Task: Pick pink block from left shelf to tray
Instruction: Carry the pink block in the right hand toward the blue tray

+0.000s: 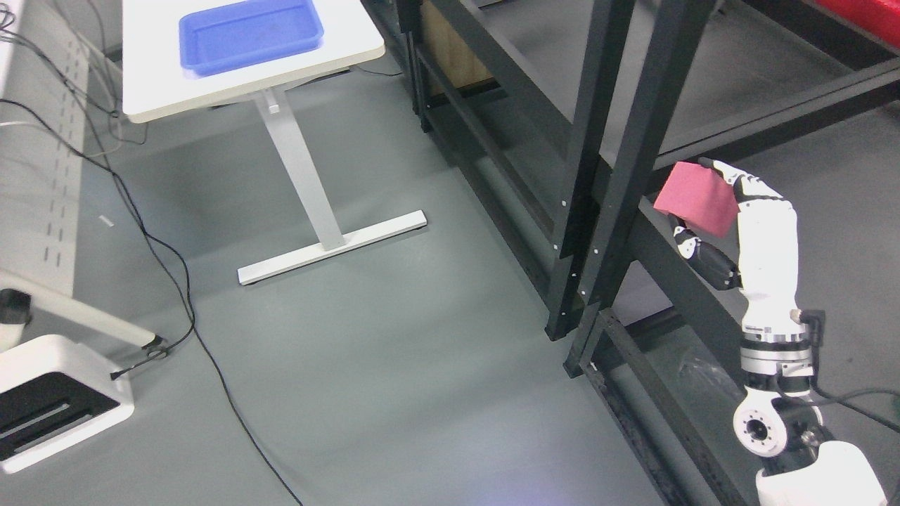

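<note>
The pink block (695, 198) is held in my right hand (710, 211), fingers above and thumb below it, in the air beside the black shelf frame (633, 161) at the right. The blue tray (249, 34) lies on the white table (155, 91) at the upper left, far from the hand. My right arm rises from the lower right corner. My left arm is not in view.
The table's white leg and foot (330, 246) stand on the grey floor. Black cables (176, 281) trail across the floor at the left. A white machine base (56, 400) sits at the lower left. The black shelf posts stand between hand and table.
</note>
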